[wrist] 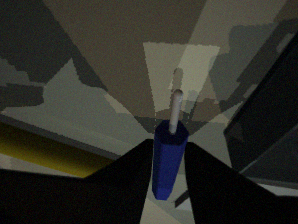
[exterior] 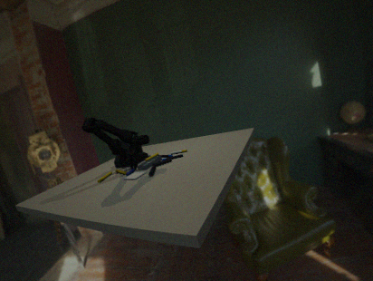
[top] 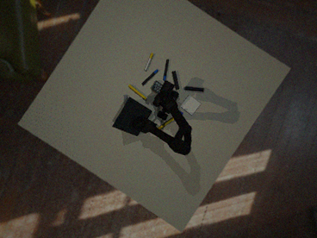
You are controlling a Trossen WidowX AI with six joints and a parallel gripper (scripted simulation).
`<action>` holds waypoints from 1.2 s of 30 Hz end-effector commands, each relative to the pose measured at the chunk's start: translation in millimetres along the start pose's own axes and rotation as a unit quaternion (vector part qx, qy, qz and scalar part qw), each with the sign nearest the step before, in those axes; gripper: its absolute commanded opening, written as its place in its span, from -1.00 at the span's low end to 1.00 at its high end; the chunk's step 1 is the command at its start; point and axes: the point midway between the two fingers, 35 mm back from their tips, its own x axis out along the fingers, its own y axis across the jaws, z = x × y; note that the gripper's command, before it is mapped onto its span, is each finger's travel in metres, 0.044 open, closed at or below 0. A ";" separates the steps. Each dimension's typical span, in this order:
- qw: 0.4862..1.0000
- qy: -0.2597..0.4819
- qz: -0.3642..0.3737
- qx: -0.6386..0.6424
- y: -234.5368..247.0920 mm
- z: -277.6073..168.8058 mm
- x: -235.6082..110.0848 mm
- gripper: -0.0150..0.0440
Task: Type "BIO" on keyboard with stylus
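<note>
In the wrist view my gripper (wrist: 169,147) is shut on the blue stylus (wrist: 169,157). Its grey tip (wrist: 175,107) points away from me, above the pale desk top. In the overhead view the arm and gripper (top: 165,90) cover all but the left end of the small grey keyboard (top: 157,87). The stylus is hidden under the arm there. In the side view the gripper (exterior: 134,159) is low over the desk among the pens. A dark slab (wrist: 262,125) at the right of the wrist view may be the keyboard, but no keys show.
Several loose pens lie around: a yellow and white one (top: 149,62), black ones (top: 165,68) (top: 194,88), and yellow ones (top: 137,92) (wrist: 45,150). There are also a white pad (top: 190,104) and a dark square block (top: 129,117). An armchair (exterior: 272,204) stands beside the desk (top: 118,25).
</note>
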 end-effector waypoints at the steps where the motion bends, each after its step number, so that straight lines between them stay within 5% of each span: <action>1: 1.000 0.000 0.000 0.000 0.0 0.1 -0.2 -0.22; 4: 1.000 0.000 0.000 0.000 0.0 0.1 -0.2 0.02; 12: 1.000 -0.004 -0.001 0.000 -0.8 -0.7 -5.3 0.02; 21: 1.000 0.001 0.000 0.000 0.2 -28.9 -50.1 0.02; 30: 1.000 -0.003 0.004 -0.002 0.7 -28.2 -47.4 0.02; 36: 0.968 -0.216 0.122 -0.031 15.3 -26.7 -30.2 0.02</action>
